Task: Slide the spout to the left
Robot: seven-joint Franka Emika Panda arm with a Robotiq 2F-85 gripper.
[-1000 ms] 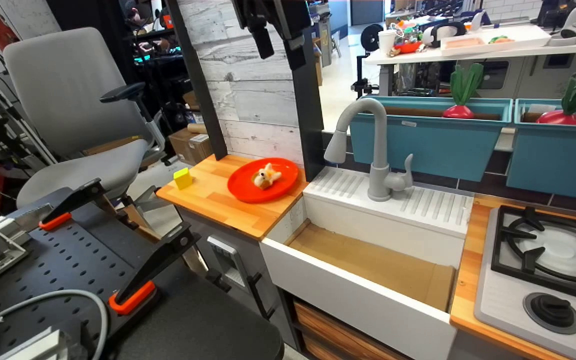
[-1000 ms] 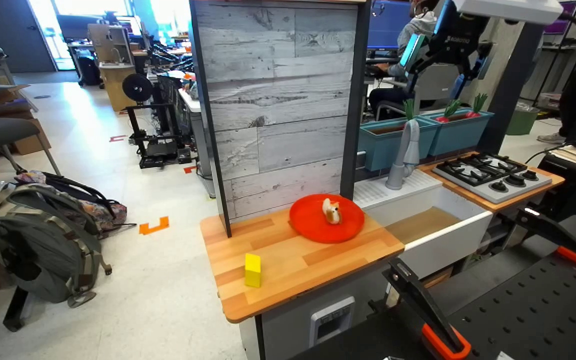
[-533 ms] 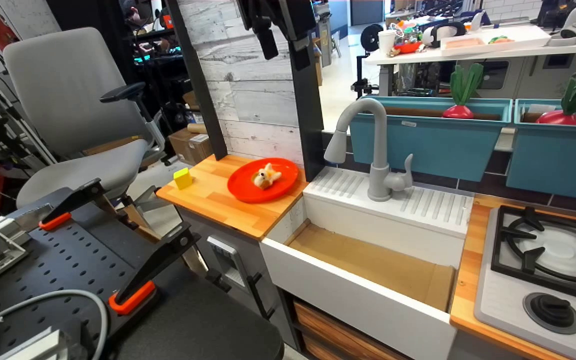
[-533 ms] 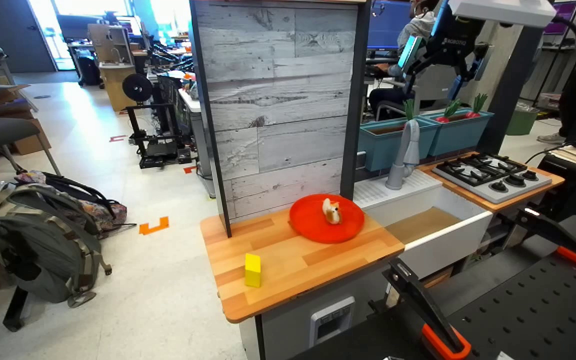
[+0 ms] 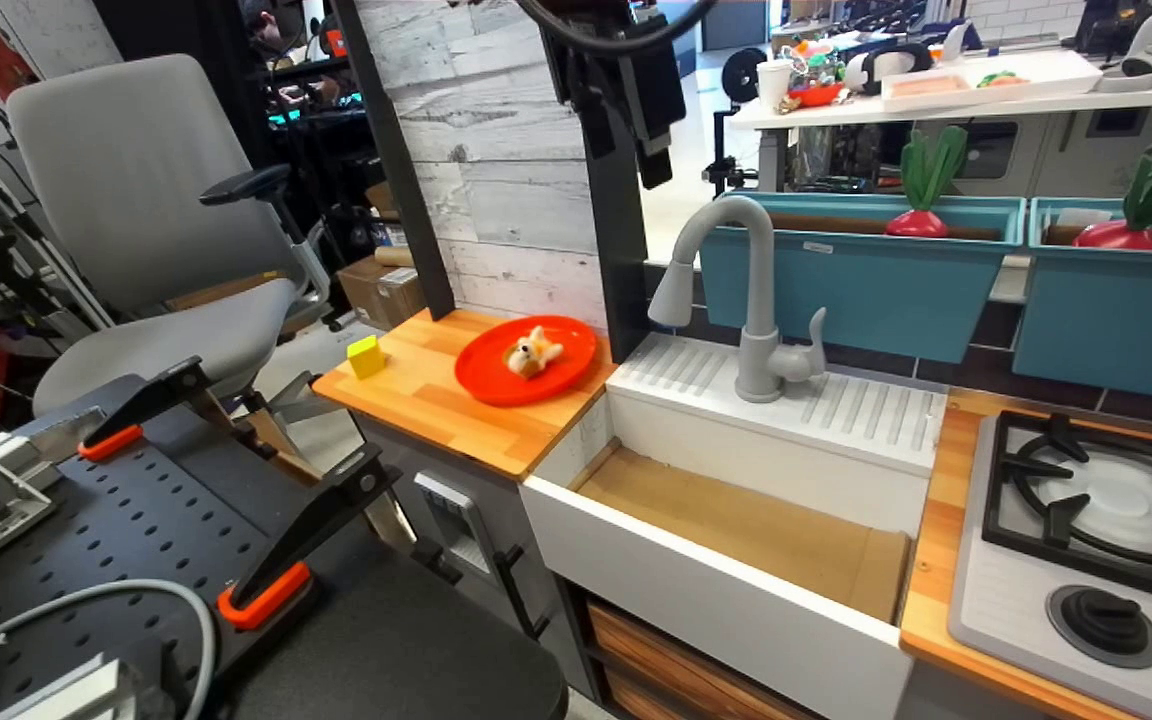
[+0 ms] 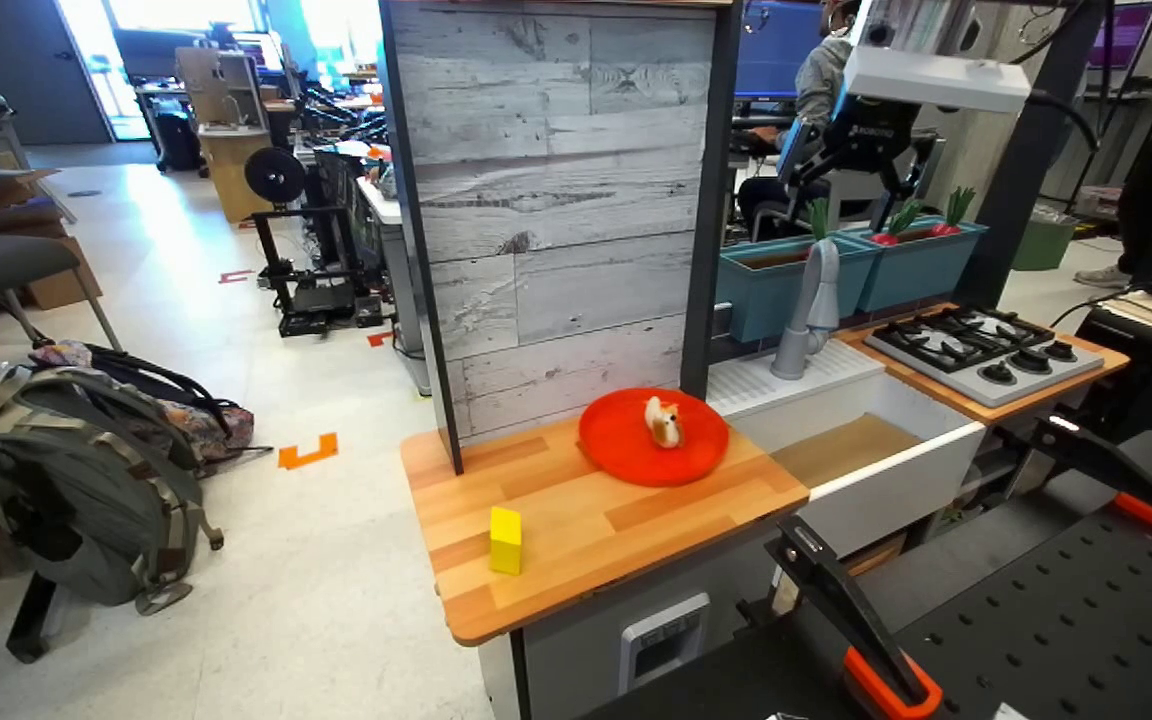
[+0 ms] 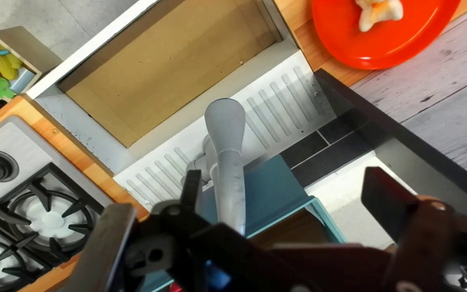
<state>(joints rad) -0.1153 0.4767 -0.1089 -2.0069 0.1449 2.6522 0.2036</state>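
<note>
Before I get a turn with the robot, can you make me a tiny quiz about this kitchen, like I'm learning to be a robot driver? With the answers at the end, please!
1. Pick one: what color is the block on the wooden counter?
A) blue
B) yellow
C) green

2. True or false: the gripper is open, not holding the gray spout.

3. What sits on the red plate?

Key:
1. B
2. True; its fingers are spread apart.
3. A small white-and-orange toy animal.

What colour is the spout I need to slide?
Plain grey; the gooseneck faucet spout shows best in an exterior view.
</note>
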